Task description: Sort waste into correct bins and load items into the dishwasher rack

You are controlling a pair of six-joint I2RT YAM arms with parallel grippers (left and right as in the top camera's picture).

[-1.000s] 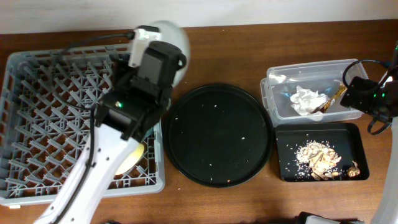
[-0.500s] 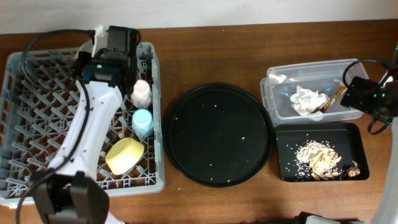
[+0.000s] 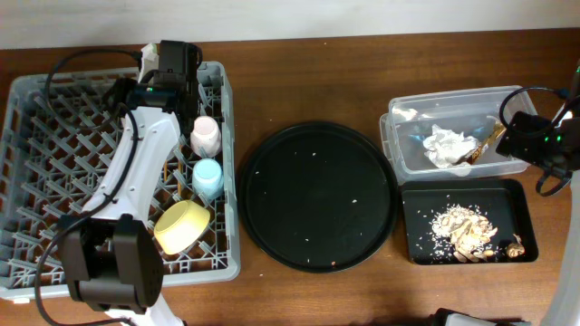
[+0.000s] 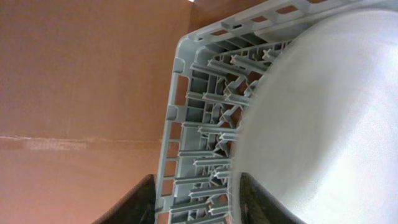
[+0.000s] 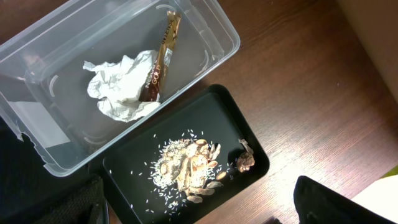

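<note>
Since a second ago, the left gripper [image 4: 196, 202] has been carried from over the right half of the dishwasher rack [image 3: 54, 181] to its far edge, at the upper left of the overhead frame. The pink cup [image 3: 206, 136], blue cup [image 3: 207, 177] and yellow bowl [image 3: 181, 226], then hidden under the arm, are now uncovered along the rack's right side. The plate [image 4: 311, 112], then seen past the rack's upper edge, is no longer seen from overhead. In the left wrist view it fills the right side, apparently lodged among the pegs near a rack corner.

The fingers are held apart, with the plate's rim against the right-hand one and rack wall seen through the gap. The plate is therefore judged to be set down, not clamped.

The right gripper [image 3: 518, 134] has not been moved. It is spread wide and empty over the right end of the clear tub [image 3: 399, 145], where the tissue [image 3: 449, 145] and wrapper [image 3: 480, 145] lie. The food scraps [image 3: 462, 231] lie in the black tray [image 3: 507, 195].

To finish this step well, the left gripper should be drawn straight off the rim, so that the plate is not dragged from its pegs.
</note>
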